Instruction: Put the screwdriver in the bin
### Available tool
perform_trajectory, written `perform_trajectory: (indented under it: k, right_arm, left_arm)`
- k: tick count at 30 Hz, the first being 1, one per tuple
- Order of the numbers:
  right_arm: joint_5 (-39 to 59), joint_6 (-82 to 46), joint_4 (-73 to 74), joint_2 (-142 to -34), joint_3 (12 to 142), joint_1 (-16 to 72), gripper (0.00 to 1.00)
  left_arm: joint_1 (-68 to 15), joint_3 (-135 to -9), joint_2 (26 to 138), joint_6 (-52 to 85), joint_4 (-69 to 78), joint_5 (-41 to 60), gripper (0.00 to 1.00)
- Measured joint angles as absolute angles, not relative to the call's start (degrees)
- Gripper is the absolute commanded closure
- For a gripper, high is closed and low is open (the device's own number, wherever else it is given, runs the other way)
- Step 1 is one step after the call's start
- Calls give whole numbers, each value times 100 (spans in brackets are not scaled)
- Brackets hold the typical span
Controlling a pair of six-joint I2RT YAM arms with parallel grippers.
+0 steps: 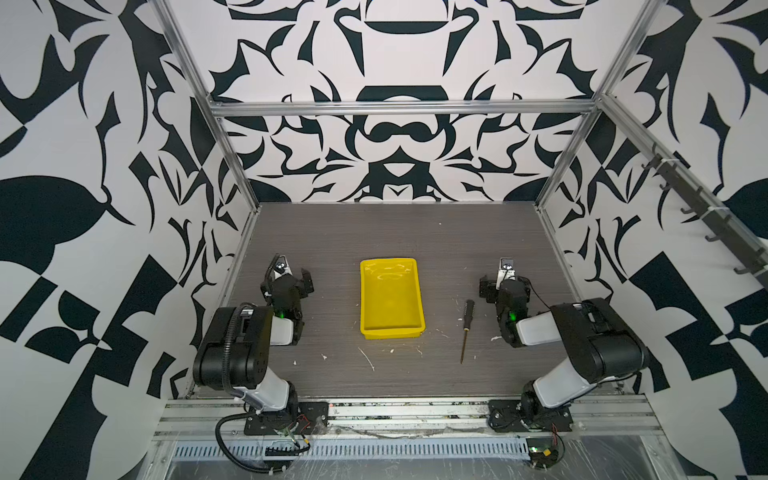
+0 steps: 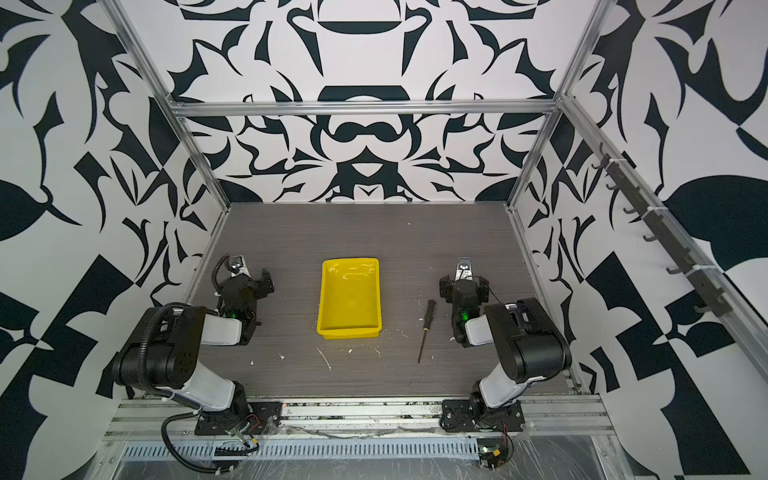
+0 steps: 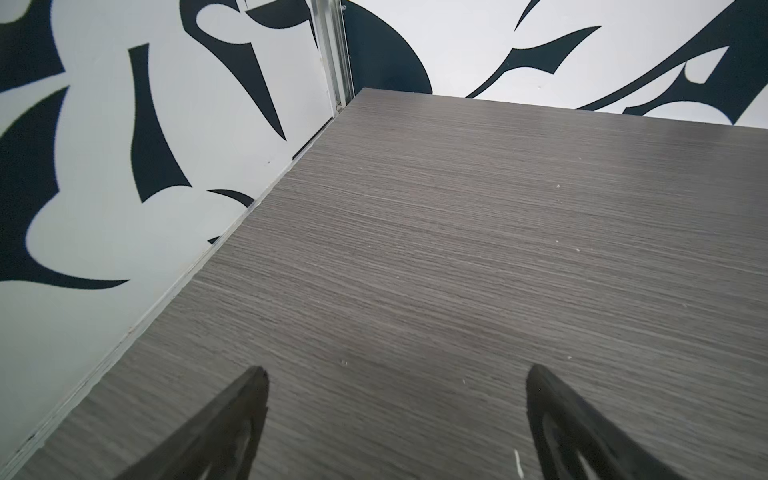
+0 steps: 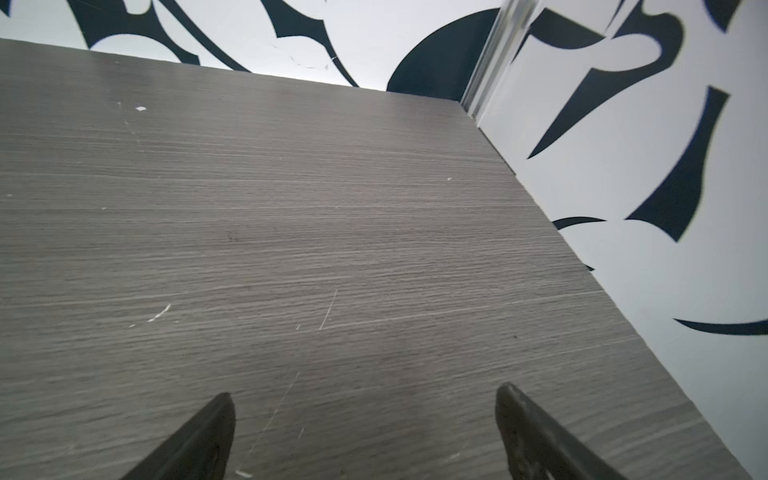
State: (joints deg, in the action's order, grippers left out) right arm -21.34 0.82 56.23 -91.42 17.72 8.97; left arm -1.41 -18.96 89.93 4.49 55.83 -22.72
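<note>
The bright yellow bin (image 1: 392, 331) (image 2: 349, 331) stands empty in the middle of the grey wood-grain table in both top views. To its right lies the screwdriver (image 1: 466, 328) (image 2: 426, 328), flat on the table, black handle toward the back and thin shaft toward the front. My right gripper (image 1: 505, 282) (image 4: 365, 395) hovers just right of the handle, open and empty. On the other side of the bin, my left gripper (image 1: 291, 274) (image 3: 397, 374) is also open with nothing between its fingers. Both wrist views show only bare table and wall.
Small white scraps (image 1: 366, 358) are scattered on the table in front of the bin. Black-and-white patterned walls with aluminium posts (image 1: 232, 149) close in the table on three sides. A metal rail (image 1: 407, 409) carrying both arm bases runs along the front edge.
</note>
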Motion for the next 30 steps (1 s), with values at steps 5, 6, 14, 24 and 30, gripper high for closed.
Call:
perform_trajectory:
  k: [5,6,14,24,30]
  right_arm:
    - [-2010,82,5542,-9142,1782,895,0]
    - [-2001,82,5529,-9142,1782,895,0]
    - [-1964,86,5507,-9142,1782,897,0]
    - [-1922,102,5507,-9142,1782,897,0]
    - [-1892,117,5507,-9142,1782,895,0]
  left_arm:
    - [-141,-1896,8993,449,5583,-2272,1]
    - [-141,-1896,8993,449,5583,-2272,1]
    - [-141,-1896,8993,449,5583,-2270,1]
    - [-141,-1896,8993,449,5583,-2270,1]
    - [-141,-1896,8993,449,5583,-2272,1]
